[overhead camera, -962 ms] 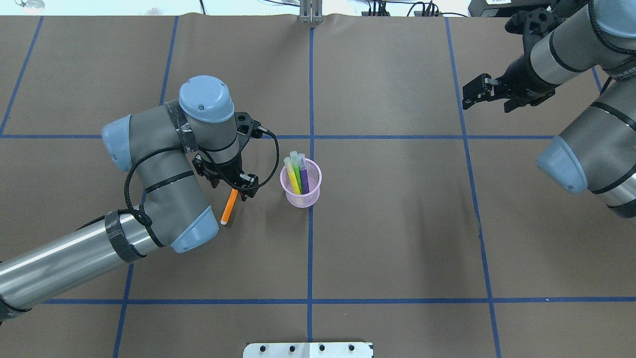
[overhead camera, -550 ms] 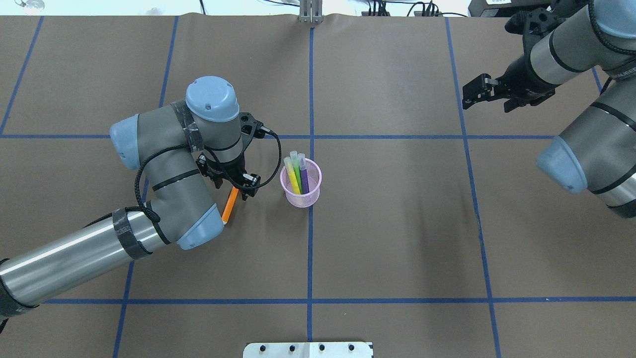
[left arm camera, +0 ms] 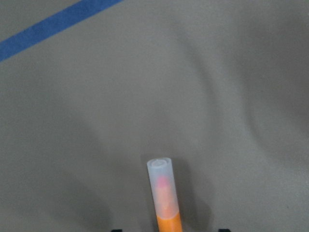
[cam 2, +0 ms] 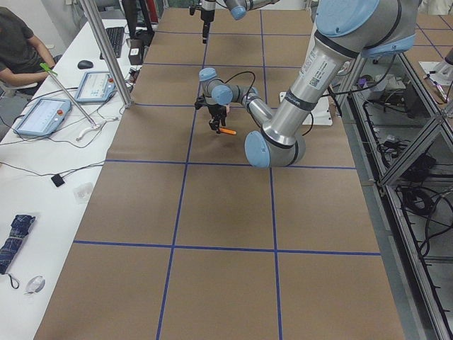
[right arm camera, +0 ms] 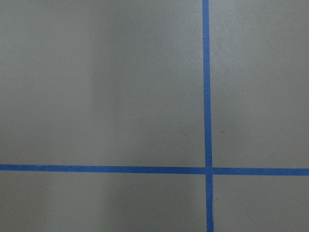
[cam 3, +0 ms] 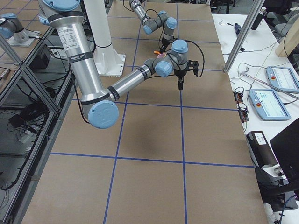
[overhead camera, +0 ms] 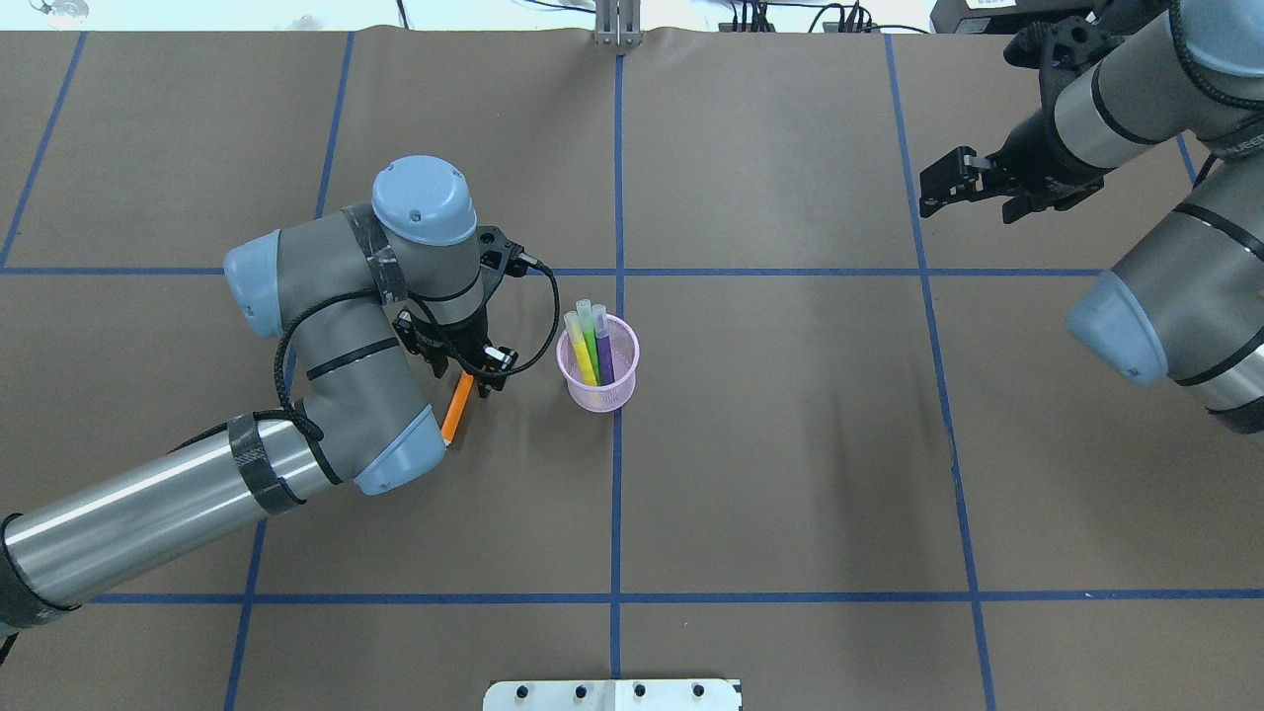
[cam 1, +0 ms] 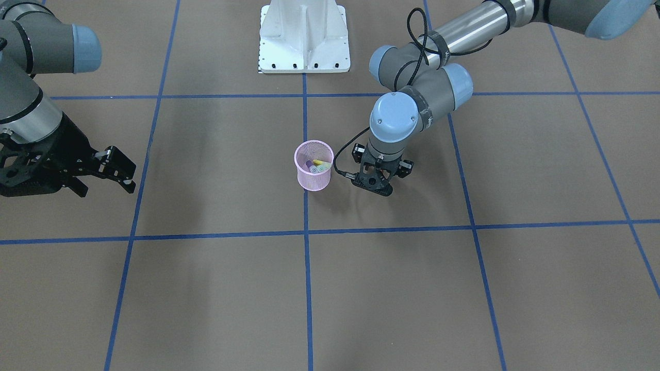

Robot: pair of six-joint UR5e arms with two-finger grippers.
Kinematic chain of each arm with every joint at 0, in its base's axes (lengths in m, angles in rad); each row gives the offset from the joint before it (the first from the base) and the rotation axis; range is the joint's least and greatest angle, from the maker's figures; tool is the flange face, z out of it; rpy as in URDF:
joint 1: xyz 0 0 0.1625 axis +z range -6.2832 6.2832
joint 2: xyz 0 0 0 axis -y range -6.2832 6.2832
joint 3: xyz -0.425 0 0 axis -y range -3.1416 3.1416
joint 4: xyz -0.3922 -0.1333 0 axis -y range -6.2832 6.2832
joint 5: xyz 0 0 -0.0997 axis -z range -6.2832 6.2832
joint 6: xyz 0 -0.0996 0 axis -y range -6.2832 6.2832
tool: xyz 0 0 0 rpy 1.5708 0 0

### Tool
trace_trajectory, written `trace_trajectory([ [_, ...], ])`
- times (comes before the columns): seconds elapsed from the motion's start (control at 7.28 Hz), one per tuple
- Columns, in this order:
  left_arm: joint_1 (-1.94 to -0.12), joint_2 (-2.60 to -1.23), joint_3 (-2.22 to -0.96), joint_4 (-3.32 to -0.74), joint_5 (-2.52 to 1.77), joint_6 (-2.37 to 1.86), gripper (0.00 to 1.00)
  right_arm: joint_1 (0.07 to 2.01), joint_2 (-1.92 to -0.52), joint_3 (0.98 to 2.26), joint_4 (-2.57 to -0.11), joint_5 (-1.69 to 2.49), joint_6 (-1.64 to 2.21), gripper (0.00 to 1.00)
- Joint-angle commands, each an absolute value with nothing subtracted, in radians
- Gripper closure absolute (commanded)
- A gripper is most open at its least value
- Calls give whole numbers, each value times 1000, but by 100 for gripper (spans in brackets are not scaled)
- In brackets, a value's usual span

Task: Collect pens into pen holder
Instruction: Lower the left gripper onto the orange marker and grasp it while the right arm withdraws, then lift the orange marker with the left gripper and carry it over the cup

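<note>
Front-facing: the right gripper [cam 1: 125, 172] hangs well apart from the small pink wire-mesh cup [cam 1: 313, 172], its jaws apart.

Overhead: the yellow, green and purple pens [overhead camera: 591, 348] stand in the cup. The slim orange pen [overhead camera: 454, 413] lies on the brown worktop [overhead camera: 790, 444] beside the cup, with the left gripper [overhead camera: 474, 375] over it.

Left wrist: the jaws look apart, straddling the pen. An off-centre close could roll it away.

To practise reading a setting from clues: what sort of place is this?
Probably a robotics lab: a left arm and right arm reach over a table gridded with blue tape, with control tablets on a side bench.
</note>
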State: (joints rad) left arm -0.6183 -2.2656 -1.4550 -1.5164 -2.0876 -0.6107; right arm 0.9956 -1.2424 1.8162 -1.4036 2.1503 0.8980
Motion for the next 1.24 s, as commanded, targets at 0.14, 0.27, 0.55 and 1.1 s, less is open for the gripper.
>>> trace_trajectory([
  [0.14, -617, -2266, -1454, -1517, -2088, -611, 54, 996, -1243, 1816, -1404, 2149, 899, 0],
  [0.27, -615, -2266, -1454, -1517, -2088, -611, 58, 996, -1243, 1816, -1404, 2151, 899, 0],
  [0.55, -614, -2264, -1454, -1519, -2086, -611, 100, 996, -1244, 1816, -1404, 2151, 899, 0],
  [1.1, -670, -2331, -1512, -1499, -2118, -630, 100, 1003, -1243, 1818, -1404, 2151, 900, 0],
])
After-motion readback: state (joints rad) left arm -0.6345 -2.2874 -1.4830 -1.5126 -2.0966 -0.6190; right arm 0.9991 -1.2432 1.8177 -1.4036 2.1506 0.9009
